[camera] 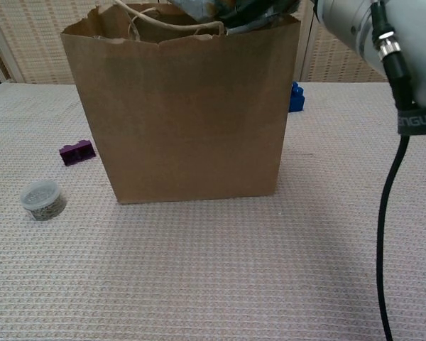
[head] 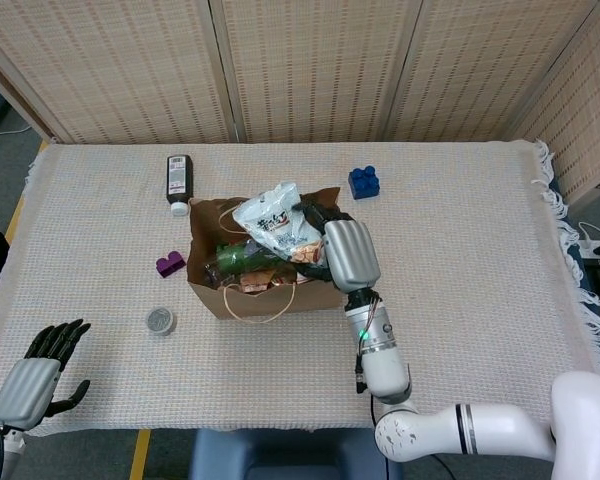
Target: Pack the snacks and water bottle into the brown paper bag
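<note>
Crinkly snack pouch tilted up-left

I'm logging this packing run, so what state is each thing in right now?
brown paper bag: upright, open, partly filled
snack packet: let go at the bag's opening
right hand: lets go of the snack packet
left hand: open, holds nothing
green bottle: lying inside the bag
dark bottle: lying on the table
small round tub: upright, lidded

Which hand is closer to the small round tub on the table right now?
The left. The left hand rests open at the table's near left corner, just below-left of the round tub. The right hand is across the paper bag, letting go of a snack packet over its opening.
</note>
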You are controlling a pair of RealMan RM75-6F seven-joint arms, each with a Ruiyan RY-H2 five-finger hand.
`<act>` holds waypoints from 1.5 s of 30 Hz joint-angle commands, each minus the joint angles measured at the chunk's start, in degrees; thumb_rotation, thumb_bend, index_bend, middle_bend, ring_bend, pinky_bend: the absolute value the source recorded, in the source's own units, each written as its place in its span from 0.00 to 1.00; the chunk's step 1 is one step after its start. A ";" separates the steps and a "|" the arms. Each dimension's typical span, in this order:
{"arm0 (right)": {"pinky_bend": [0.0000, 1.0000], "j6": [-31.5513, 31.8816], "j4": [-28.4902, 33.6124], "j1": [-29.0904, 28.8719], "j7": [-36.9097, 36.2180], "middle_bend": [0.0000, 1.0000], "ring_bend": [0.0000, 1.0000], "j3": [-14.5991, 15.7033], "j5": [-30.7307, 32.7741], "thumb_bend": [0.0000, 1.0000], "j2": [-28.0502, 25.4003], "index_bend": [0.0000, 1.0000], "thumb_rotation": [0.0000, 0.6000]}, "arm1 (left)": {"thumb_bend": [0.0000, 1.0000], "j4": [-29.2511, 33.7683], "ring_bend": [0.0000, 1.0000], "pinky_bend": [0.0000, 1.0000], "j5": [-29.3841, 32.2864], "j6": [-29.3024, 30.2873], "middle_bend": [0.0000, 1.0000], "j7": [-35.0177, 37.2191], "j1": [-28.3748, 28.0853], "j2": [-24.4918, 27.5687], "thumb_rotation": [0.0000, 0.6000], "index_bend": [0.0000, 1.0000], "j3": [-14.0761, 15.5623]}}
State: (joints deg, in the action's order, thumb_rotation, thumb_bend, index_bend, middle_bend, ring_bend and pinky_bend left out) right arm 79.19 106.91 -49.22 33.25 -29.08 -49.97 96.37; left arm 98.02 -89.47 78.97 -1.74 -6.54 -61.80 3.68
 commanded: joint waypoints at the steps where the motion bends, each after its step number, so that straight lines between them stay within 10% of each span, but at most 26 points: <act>1: 0.11 -0.29 0.48 -0.35 1.12 0.10 0.04 -0.26 1.67 0.13 -0.84 0.00 1.00 | 0.37 -0.02 0.00 0.04 -0.06 0.03 0.00 -0.05 0.02 -0.02 1.00 0.00 0.02; 22: 0.05 -0.31 3.51 1.93 -4.43 0.03 0.00 -3.22 3.05 0.03 -8.43 0.00 1.00 | 0.37 0.25 0.00 0.04 -0.16 -0.28 0.00 -1.53 -0.01 -0.61 1.00 0.00 0.08; 45: 0.03 1.62 -6.96 -10.21 -4.42 0.02 0.00 -6.90 3.82 0.00 5.67 0.00 1.00 | 0.37 -0.37 0.00 0.04 0.74 -0.64 0.00 2.06 -0.26 0.40 1.00 0.00 -0.43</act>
State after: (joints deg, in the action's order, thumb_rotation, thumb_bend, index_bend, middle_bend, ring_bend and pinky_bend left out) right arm 80.68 99.99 -59.32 28.73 -35.83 -46.29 101.92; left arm 97.67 -88.77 78.33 0.28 -6.80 -61.43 3.28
